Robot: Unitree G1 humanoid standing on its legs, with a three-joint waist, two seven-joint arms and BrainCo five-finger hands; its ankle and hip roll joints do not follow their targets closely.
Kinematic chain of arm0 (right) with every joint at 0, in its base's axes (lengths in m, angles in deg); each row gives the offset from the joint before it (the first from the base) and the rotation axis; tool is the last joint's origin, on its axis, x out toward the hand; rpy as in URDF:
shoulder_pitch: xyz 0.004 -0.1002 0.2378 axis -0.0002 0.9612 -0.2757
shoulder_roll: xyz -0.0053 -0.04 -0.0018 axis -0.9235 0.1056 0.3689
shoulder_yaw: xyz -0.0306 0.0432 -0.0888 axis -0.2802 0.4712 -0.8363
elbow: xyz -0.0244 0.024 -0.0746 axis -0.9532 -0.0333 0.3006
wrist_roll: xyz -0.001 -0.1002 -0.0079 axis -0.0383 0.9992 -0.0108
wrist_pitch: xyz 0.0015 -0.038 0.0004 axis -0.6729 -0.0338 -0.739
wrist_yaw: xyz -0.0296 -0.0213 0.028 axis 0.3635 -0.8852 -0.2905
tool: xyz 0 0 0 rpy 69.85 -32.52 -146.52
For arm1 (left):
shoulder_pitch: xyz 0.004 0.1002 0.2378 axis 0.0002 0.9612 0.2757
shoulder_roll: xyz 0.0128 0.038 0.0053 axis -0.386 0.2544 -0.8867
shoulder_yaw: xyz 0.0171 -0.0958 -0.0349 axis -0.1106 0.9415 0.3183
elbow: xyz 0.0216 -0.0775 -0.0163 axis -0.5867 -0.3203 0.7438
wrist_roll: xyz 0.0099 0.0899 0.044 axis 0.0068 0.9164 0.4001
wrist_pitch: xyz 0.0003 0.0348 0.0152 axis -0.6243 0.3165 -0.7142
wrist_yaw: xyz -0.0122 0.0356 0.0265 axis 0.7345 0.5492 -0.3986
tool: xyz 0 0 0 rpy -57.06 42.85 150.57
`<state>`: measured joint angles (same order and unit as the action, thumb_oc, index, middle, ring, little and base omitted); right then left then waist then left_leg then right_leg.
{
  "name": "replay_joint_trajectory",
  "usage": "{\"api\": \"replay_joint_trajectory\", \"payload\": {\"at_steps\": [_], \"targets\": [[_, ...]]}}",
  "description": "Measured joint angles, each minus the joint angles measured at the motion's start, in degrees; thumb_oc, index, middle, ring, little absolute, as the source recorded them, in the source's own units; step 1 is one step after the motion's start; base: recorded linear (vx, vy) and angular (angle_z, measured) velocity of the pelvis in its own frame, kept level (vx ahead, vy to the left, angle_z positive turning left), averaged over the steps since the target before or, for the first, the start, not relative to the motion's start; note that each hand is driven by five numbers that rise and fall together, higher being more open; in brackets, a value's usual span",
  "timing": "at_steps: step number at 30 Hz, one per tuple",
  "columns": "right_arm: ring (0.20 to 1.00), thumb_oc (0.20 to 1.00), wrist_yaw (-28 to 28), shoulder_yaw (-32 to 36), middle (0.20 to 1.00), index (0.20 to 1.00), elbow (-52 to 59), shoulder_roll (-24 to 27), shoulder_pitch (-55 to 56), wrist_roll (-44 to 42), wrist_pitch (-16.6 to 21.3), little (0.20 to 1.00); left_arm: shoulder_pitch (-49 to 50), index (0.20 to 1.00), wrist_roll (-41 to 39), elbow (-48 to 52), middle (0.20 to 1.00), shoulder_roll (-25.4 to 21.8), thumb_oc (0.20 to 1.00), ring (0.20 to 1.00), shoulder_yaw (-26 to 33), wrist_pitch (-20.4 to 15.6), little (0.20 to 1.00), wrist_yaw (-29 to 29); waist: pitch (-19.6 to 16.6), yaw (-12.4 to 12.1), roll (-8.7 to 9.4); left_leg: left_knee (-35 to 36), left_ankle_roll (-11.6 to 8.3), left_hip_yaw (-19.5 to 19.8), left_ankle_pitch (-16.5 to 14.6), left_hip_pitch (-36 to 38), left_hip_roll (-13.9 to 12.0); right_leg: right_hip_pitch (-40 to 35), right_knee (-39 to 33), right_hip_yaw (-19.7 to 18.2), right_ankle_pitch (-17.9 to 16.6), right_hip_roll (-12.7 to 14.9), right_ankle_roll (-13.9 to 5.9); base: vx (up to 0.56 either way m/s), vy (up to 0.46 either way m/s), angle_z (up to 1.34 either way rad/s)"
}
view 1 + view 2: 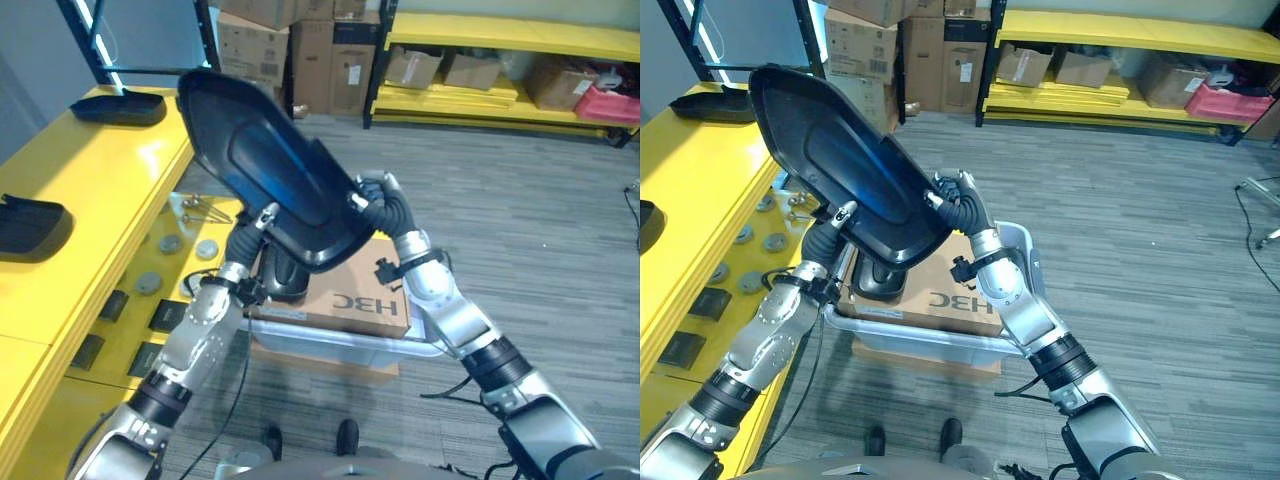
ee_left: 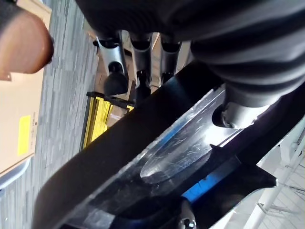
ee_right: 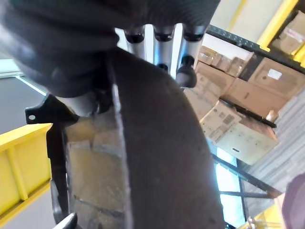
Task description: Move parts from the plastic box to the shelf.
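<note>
Holding a large black moulded part [image 1: 270, 165] up between them, both hands sit at its lower end, above the plastic box [image 1: 340, 345]. The left hand [image 1: 250, 225] grips the part's lower left edge, and its wrist view shows its fingers [image 2: 113, 71] curled over the dark rim with the thumb pressed on the glossy face. The right hand [image 1: 372, 198] clasps the lower right edge; its wrist view shows its fingers [image 3: 186, 52] wrapped across the part's thin side. The part is tilted, its broad end raised toward the yellow shelf [image 1: 110, 190] on the robot's left, clear of both the box and the shelf. Another black part [image 1: 285, 275] lies on a brown cardboard carton [image 1: 355, 295] in the plastic box. On the shelf's top surface rest two more black parts, one far [image 1: 118, 107] and one near [image 1: 32, 225]. Small round discs [image 1: 170, 243] and dark blocks [image 1: 168, 314] lie on the shelf's lower level. Cardboard boxes [image 1: 300, 50] stand stacked on the floor in the background
</note>
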<state>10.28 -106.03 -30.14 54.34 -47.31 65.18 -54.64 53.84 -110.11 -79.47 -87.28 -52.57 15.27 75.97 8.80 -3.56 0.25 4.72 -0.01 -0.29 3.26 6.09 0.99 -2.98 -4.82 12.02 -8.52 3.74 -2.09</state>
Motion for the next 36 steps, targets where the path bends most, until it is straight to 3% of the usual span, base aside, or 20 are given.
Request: {"api": "replay_joint_trajectory", "payload": {"at_steps": [6, 9, 11, 12, 13, 14, 15, 16, 17, 19, 20, 21, 24, 27, 28, 29, 30, 32, 34, 36], "targets": [[0.2, 0.2, -5.45, -2.68, 0.2, 0.2, 0.07, -2.07, 3.82, -3.85, 2.5, 0.2, 8.68, 0.2, 13.55, 6.38, 0.2, -1.85, 0.2, 0.2, 1.65, -5.67, 0.2, -7.29, -0.15, -3.12, -0.6, -0.2, -0.68, 1.9, 0.07, -1.12, -0.27, 0.04, -0.1, 1.93, 0.48, -0.1, 0.4, -0.03, -0.061, 0.14], [0.2, 0.2, -7.64, -3.19, 0.2, 0.2, 0.08, -3.01, 3.22, -6.7, 3.08, 0.2, 9.12, 0.2, 19.58, 9.12, 0.2, -1.91, 0.2, 0.2, 3.62, -6.75, 0.2, -10.05, 0.01, -6.68, -1.21, -0.2, -0.98, 3.64, 0.35, -2.11, -0.28, 0.17, -0.14, 3.71, 0.95, -0.05, 0.37, -0.03, 0.001, 0.32], [0.2, 0.2, -8.16, -4.27, 0.2, 0.2, -0.02, -4.59, 2.31, -7.7, 3.37, 0.2, 10.58, 0.2, 23.28, 11.96, 0.2, -1.91, 0.2, 0.2, 6.41, -6.8, 0.2, -10.51, 0.18, -8.57, -1.92, -0.31, -0.9, 4.91, 0.18, -3.23, -0.25, -0.01, 0.02, 5.64, 0.81, 0.13, 0.68, -0.02, 0.063, 0.67], [0.2, 0.2, -8.76, -4.36, 0.2, 0.2, -0.05, -5.5, 2.32, -8.9, 3.57, 0.2, 11.02, 0.2, 25.37, 13.2, 0.2, -1.91, 0.2, 0.2, 7.7, -6.79, 0.2, -10.42, 0.46, -9.34, -2.58, -0.62, -1.09, 3.0, -0.63, -4.4, -0.94, -1.04, 0.04, 10.06, 0.95, 1.0, 0.69, 0.01, 0.121, 2.39], [0.2, 0.2, -8.74, -4.41, 0.2, 0.2, 0.02, -5.86, 3.9, -9.03, 3.56, 0.2, 10.86, 0.2, 26.66, 12.76, 0.2, -1.95, 0.2, 0.2, 8.26, -6.44, 0.2, -8.84, 0.55, -8.06, -2.36, -1.59, -4.08, -10.23, -3.79, -5.76, -3.61, -3.97, 0.1, 20.14, 1.89, 4.12, -0.16, -0.04, 0.17, 2.77], [0.2, 0.2, -8.75, -4.45, 0.2, 0.2, 0.02, -5.77, 4.5, -9.09, 3.57, 0.2, 11.07, 0.2, 27.12, 12.73, 0.2, -1.83, 0.2, 0.2, 8.24, -6.33, 0.2, -8.32, 0.66, -7.21, -2.18, -2.16, -4.09, -13.26, -3.65, -5.85, -4.43, -5.12, 0.08, 22.55, 2.74, 4.85, -0.38, -0.07, 0.168, 3.53], [0.2, 0.2, -8.64, -5.71, 0.2, 0.2, 0.04, -5.9, 5.45, -8.85, 3.67, 0.2, 13.64, 0.2, 27.38, 12.99, 0.2, -1.74, 0.2, 0.2, 9.28, -7.07, 0.2, -6.68, 1.11, -7.03, -3.78, -3.59, -3.6, -24.69, -3.67, -4.84, -8.92, -10.33, 0.71, 31.93, 4.0, 6.62, -2.37, -0.12, 0.182, 3.08], [0.319, 0.319, -8.61, -5.93, 0.319, 0.319, 0.48, -5.78, 7.09, -8.83, 3.98, 0.319, 14.25, 0.2, 27.42, 12.98, 0.2, -1.94, 0.2, 0.2, 9.41, -7.4, 0.2, -5.29, 1.05, -5.87, -3.86, -4.61, -3.63, -32.2, -3.47, -4.61, -10.55, -12.88, 1.63, 36.42, 5.46, 7.97, -3.82, -0.08, 0.178, 3.16], [0.451, 0.451, -8.6, -6.36, 0.451, 0.451, 0.7, -5.81, 7.82, -8.83, 4.02, 0.451, 15.2, 0.2, 27.88, 13.02, 0.2, -1.95, 0.2, 0.2, 9.84, -7.98, 0.2, -4.61, 0.97, -5.93, -4.04, -4.72, -3.58, -35.02, -2.27, -4.34, -10.74, -13.83, 3.22, 38.43, 7.03, 9.46, -4.73, 0.0, 0.209, 2.02], [1.0, 1.0, -8.6, -6.83, 1.0, 1.0, 0.34, -5.93, 8.4, -9.04, 4.48, 1.0, 16.07, 0.2, 28.94, 12.85, 0.2, -2.71, 0.2, 0.2, 10.71, -9.03, 0.2, -3.74, 0.69, -6.65, -4.71, -4.66, -0.04, -38.03, 0.8, -5.64, -9.58, -13.88, 6.97, 36.26, 8.95, 10.74, -6.06, 0.08, 0.262, 1.51], [1.0, 1.0, -8.61, -8.4, 1.0, 1.0, -0.51, -6.41, 9.28, -9.98, 5.12, 1.0, 15.84, 0.2, 30.85, 12.69, 0.2, -7.51, 0.2, 0.2, 11.3, -10.15, 0.2, -2.65, 1.43, -6.99, -1.81, -5.09, 2.36, -35.54, 2.65, -6.69, -6.12, -13.72, 8.3, 31.32, 10.25, 14.03, -5.33, 0.14, 0.319, 1.38], [1.0, 1.0, -8.68, -8.98, 1.0, 1.0, -0.81, -6.64, 9.26, -9.98, 5.3, 1.0, 15.89, 0.2, 30.98, 12.69, 0.2, -9.71, 0.2, 0.2, 11.8, -10.21, 0.2, -2.38, 1.67, -8.16, -0.98, -5.68, 2.81, -35.58, 2.37, -7.23, -5.54, -13.13, 8.29, 30.13, 9.7, 14.64, -4.62, 0.12, 0.255, 0.98], [1.0, 1.0, -8.57, -9.9, 1.0, 1.0, -3.14, -8.39, 9.66, -9.85, 8.23, 1.0, 16.13, 0.2, 31.19, 12.37, 0.2, -12.47, 0.2, 0.2, 13.43, -11.08, 0.2, -0.24, 1.91, -9.04, -0.98, -6.35, 4.06, -34.11, 1.47, -7.08, -4.94, -13.44, 8.83, 29.89, 6.25, 14.64, -2.15, 0.11, 0.179, 0.15], [1.0, 1.0, -4.78, -9.44, 1.0, 1.0, -4.19, -8.81, 11.14, -9.2, 12.79, 1.0, 15.68, 0.2, 31.31, 12.2, 0.2, -12.79, 0.2, 0.2, 14.59, -12.6, 0.2, 2.71, 1.92, -8.42, -1.2, -6.7, 4.08, -31.46, 0.06, -6.98, -3.82, -13.48, 12.23, 29.05, 4.06, 15.1, -4.05, 0.15, 0.196, 0.62], [1.0, 1.0, -1.98, -8.66, 1.0, 1.0, -7.46, -8.59, 13.67, -8.89, 15.48, 1.0, 13.03, 0.2, 32.48, 9.93, 0.2, -13.02, 0.2, 0.2, 12.49, -12.94, 0.2, 3.65, 1.93, -4.63, -3.29, -4.34, 5.12, -26.4, -0.14, -5.7, -2.68, -8.71, 28.59, 21.26, 2.91, 19.01, -6.54, 0.13, 0.041, 1.34], [1.0, 1.0, -0.92, -8.33, 1.0, 1.0, -9.08, -8.66, 15.18, -8.89, 15.67, 1.0, 11.51, 0.2, 32.64, 8.75, 0.2, -13.39, 0.2, 0.2, 12.48, -12.96, 0.2, 3.53, 2.08, -3.65, -2.82, -2.58, 5.47, -25.88, 0.53, -4.52, -1.64, -4.75, 35.59, 15.8, 5.08, 20.77, -10.13, 0.09, -0.034, 1.28], [1.0, 1.0, 0.03, -7.95, 1.0, 1.0, -10.45, -8.69, 16.36, -8.93, 15.6, 1.0, 10.29, 0.2, 32.61, 7.71, 0.2, -13.84, 0.2, 0.2, 12.49, -13.01, 0.2, 3.28, 2.17, -3.21, -2.52, -2.03, 5.68, -24.83, 0.88, -4.3, -1.16, -2.06, 37.96, 11.41, 8.13, 19.87, -11.33, 0.0, -0.086, 0.92], [1.0, 1.0, 2.22, -3.22, 1.0, 1.0, -15.13, -9.35, 20.52, -10.29, 15.06, 1.0, 4.91, 0.2, 32.34, 5.36, 0.2, -17.68, 0.2, 0.2, 11.11, -12.96, 0.2, 2.07, 2.8, 2.05, -2.84, -0.89, 4.6, -19.41, 3.42, -6.69, -1.27, 2.38, 32.58, -0.13, 16.11, 9.98, -9.47, -0.02, -0.152, 1.53], [1.0, 1.0, 1.81, 4.07, 1.0, 1.0, -19.43, -8.04, 23.94, -11.19, 13.93, 1.0, 2.08, 0.2, 31.76, 3.85, 0.2, -19.53, 0.2, 0.2, 11.05, -12.5, 0.2, -0.12, 3.47, 3.9, -2.22, -0.04, 3.98, -16.9, 4.71, -7.67, -0.51, 7.41, 22.61, -3.14, 18.64, 3.51, -4.54, 0.0, -0.273, 1.19], [1.0, 1.0, -0.58, 7.66, 1.0, 1.0, -22.08, -6.51, 27.08, -12.09, 12.38, 1.0, 1.68, 0.2, 31.77, 3.86, 0.2, -18.73, 0.2, 0.2, 10.45, -10.69, 0.2, -1.2, 3.57, 5.86, -2.29, 0.11, 3.55, -16.02, 5.02, -8.05, 0.66, 7.53, 21.32, -3.01, 18.18, 1.24, -1.55, -0.03, -0.192, 1.2]]}}
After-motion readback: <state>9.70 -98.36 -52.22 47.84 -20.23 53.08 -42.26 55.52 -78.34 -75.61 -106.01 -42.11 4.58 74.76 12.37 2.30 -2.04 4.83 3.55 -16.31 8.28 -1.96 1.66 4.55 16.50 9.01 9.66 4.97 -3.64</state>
